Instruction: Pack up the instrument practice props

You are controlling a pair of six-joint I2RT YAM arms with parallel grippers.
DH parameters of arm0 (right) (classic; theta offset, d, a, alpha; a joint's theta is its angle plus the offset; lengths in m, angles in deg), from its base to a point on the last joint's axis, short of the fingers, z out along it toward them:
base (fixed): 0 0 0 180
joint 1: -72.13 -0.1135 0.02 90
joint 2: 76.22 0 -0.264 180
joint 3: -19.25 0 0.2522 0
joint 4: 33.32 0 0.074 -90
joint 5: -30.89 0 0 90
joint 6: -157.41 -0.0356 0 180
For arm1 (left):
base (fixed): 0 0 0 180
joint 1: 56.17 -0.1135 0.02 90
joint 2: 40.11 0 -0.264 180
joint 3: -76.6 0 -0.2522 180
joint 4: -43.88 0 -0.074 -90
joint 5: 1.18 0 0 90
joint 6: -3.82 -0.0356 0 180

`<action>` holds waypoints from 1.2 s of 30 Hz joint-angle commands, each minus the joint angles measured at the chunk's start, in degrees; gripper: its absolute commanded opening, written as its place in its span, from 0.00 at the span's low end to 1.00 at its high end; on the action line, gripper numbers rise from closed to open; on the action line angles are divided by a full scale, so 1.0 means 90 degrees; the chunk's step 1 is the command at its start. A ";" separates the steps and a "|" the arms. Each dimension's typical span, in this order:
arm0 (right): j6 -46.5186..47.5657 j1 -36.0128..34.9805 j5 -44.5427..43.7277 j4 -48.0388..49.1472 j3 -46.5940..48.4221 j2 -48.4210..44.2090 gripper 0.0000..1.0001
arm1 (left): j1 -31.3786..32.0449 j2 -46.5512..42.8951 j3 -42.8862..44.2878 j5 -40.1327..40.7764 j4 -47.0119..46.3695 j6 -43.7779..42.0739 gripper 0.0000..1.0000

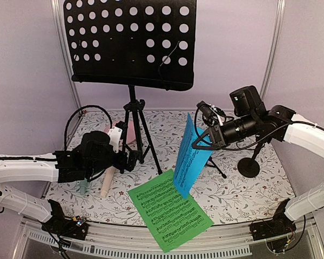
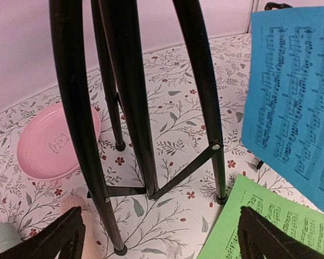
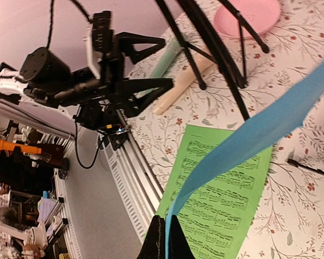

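Observation:
My right gripper (image 1: 198, 143) (image 3: 166, 238) is shut on one edge of the blue music sheet (image 1: 190, 159) (image 3: 259, 129), which hangs above the table. Under it the green music sheet (image 1: 170, 209) (image 3: 221, 189) lies flat near the front edge. The black perforated music desk (image 1: 129, 40) stands at the back on tripod legs (image 1: 136, 132) (image 2: 135, 108). My left gripper (image 1: 130, 156) (image 2: 162, 237) is open, low in front of those legs, holding nothing. The mint-green microphone (image 1: 84, 186) (image 3: 164, 59) and the peach microphone (image 1: 107, 183) (image 3: 183, 83) lie beside it.
A pink round plate (image 2: 54, 143) (image 3: 248, 13) sits behind the tripod legs. A black stand with a round base (image 1: 249, 167) is at the right, and thin black tripod legs (image 1: 218, 170) show behind the blue sheet. White walls close the back and sides.

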 commanded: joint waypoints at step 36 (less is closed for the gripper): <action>0.0252 0.0302 0.0046 0.0679 -0.2001 0.1871 0.00 | -0.0138 -0.0816 -0.0108 0.0533 0.0278 0.0256 0.99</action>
